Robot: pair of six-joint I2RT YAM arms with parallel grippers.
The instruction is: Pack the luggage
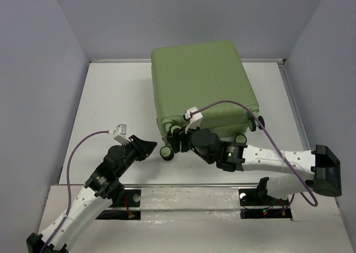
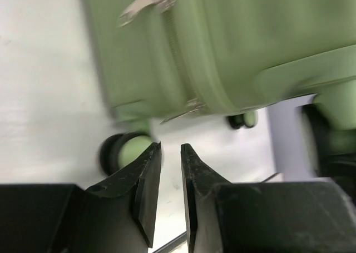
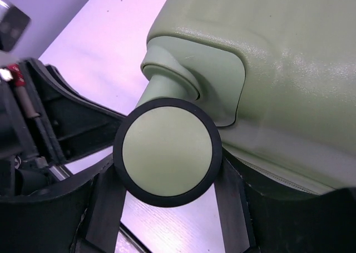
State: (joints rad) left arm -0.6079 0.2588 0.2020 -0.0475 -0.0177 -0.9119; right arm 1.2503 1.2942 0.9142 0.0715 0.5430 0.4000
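Observation:
The luggage (image 1: 203, 80) is a light-green ribbed hard-shell suitcase lying closed and flat at the back middle of the white table (image 1: 111, 97). Its near edge carries black wheels with green hubs. My right gripper (image 1: 181, 137) is at the near-left corner, and in the right wrist view its fingers (image 3: 108, 192) press both sides of one wheel (image 3: 167, 150). My left gripper (image 1: 151, 146) points at the outer corner wheel (image 1: 166, 152) from the left. Its jaws (image 2: 171, 147) stand a narrow gap apart with nothing between them, just short of that wheel (image 2: 125, 153). The zipper seam (image 2: 178, 58) shows closed.
Grey walls close in the table on the left, back and right. Purple cables (image 1: 78, 147) loop from both wrists, the right one (image 1: 239, 104) arching over the suitcase's near edge. Two more wheels (image 1: 241, 138) stick out at the suitcase's near-right corner.

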